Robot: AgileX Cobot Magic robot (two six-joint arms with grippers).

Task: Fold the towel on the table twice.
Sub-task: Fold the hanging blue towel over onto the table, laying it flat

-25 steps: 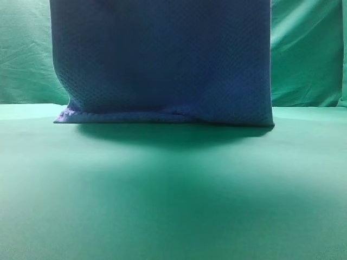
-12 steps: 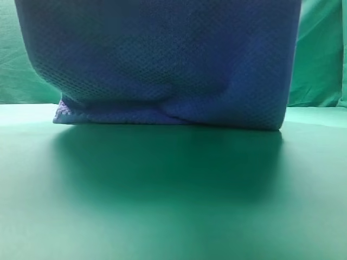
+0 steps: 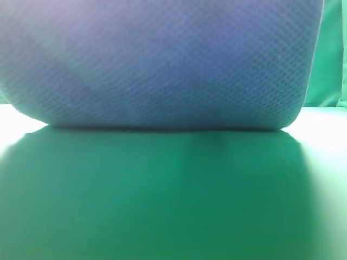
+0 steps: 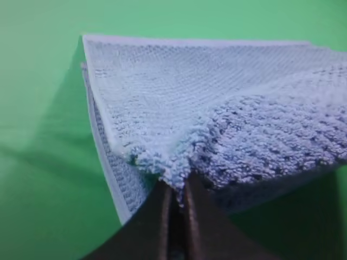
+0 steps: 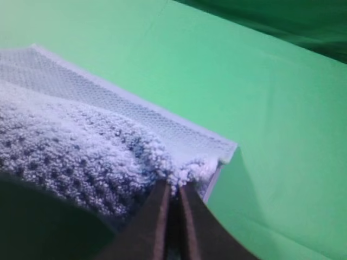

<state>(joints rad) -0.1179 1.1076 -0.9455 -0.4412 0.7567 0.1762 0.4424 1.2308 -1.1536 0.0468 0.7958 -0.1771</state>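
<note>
The table (image 3: pixel 162 206) spreads wide and green beneath the towel (image 3: pixel 162 65), which hangs lifted as a broad sheet, its lower fold meeting the surface toward the far edge. The left gripper (image 4: pixel 176 187) pinches one towel corner between pressed-together fingers, and the right gripper (image 5: pixel 172 187) pinches another likewise.

No readable text, labels, brands, numbers or signs anywhere.

1. Towel (image 3: pixel 162 65) hanging across table (image 3: pixel 173 206) width, lower fold touching table toward far edge.
2. Left gripper (image 4: pixel 176 197) pinching one towel corner; right gripper (image 5: pixel 172 195) pinching the opposite corner.
</note>
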